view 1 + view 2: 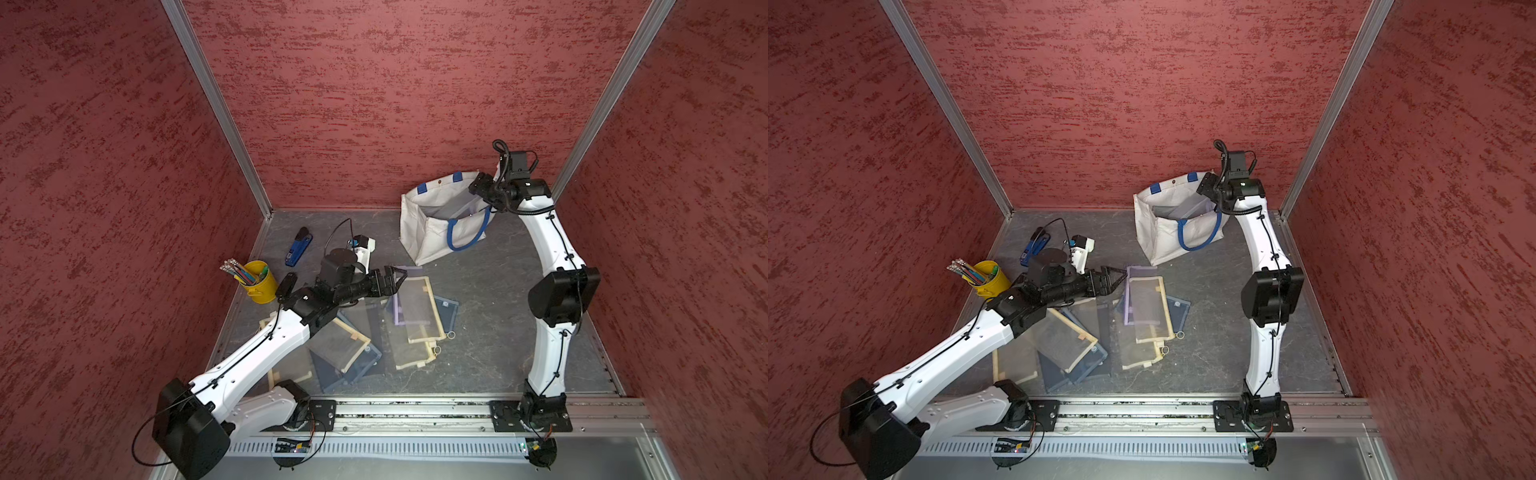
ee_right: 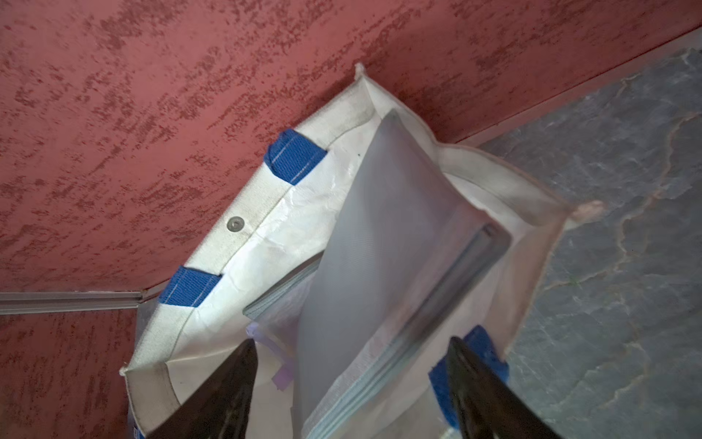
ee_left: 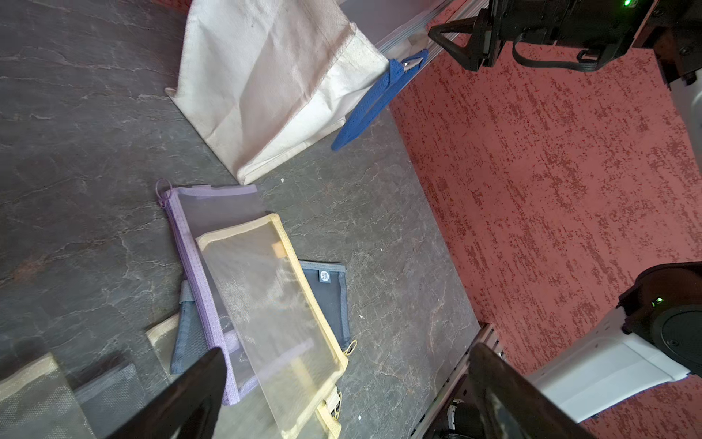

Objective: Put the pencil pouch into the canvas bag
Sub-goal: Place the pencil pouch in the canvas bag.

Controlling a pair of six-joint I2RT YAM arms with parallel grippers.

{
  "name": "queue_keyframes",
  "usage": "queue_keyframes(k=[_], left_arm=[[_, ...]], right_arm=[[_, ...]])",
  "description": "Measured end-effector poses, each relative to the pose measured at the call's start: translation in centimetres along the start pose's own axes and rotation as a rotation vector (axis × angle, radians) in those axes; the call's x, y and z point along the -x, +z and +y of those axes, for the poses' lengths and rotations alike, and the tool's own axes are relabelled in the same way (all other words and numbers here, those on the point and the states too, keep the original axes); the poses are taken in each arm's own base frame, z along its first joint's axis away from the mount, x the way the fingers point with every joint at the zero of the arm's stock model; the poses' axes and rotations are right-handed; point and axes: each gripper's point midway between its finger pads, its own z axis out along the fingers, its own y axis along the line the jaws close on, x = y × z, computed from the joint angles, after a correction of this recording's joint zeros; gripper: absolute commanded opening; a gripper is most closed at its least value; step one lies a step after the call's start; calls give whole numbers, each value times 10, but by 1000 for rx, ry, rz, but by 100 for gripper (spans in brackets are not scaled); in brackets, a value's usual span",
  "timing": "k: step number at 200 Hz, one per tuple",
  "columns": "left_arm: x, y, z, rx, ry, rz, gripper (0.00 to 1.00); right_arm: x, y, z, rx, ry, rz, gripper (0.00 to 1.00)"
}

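The off-white canvas bag [image 1: 430, 235] [image 1: 1158, 237] stands open at the back right, with blue handles. A grey mesh pencil pouch [image 2: 380, 235] [image 1: 1177, 210] leans inside it, free of both jaws. My right gripper [image 1: 482, 187] [image 1: 1207, 188] [image 2: 352, 342] hovers open over the bag's mouth. Several more pouches lie in a pile mid-table, topped by a yellow-trimmed one [image 1: 417, 309] [image 3: 273, 304] over a purple one [image 3: 212, 205]. My left gripper [image 1: 399, 276] [image 1: 1119, 279] [image 3: 347, 351] hangs wide open above that pile's far end, holding nothing.
A yellow bucket [image 1: 259, 284] of pencils and a blue stapler [image 1: 297, 247] stand at the back left. A dark blue pouch [image 3: 330, 300] lies under the yellow-trimmed one. Red walls close in three sides, and a metal rail [image 1: 415, 411] runs along the front.
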Motion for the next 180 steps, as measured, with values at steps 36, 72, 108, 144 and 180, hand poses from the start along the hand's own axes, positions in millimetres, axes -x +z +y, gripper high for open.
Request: queue_keyframes(k=[36, 72, 108, 144, 180], left_arm=[[2, 1, -2, -2, 6, -14, 100], [2, 1, -3, -5, 9, -15, 100], [0, 3, -2, -1, 7, -7, 99], [-2, 3, 0, 9, 4, 2, 100], [-5, 3, 4, 28, 3, 17, 100]], right_arm=[[-9, -3, -6, -20, -52, 46, 77], [-5, -17, -4, -34, -107, 47, 75], [49, -54, 25, 36, -151, -117, 64], [54, -39, 9, 18, -146, -113, 57], [37, 13, -14, -1, -135, -35, 51]])
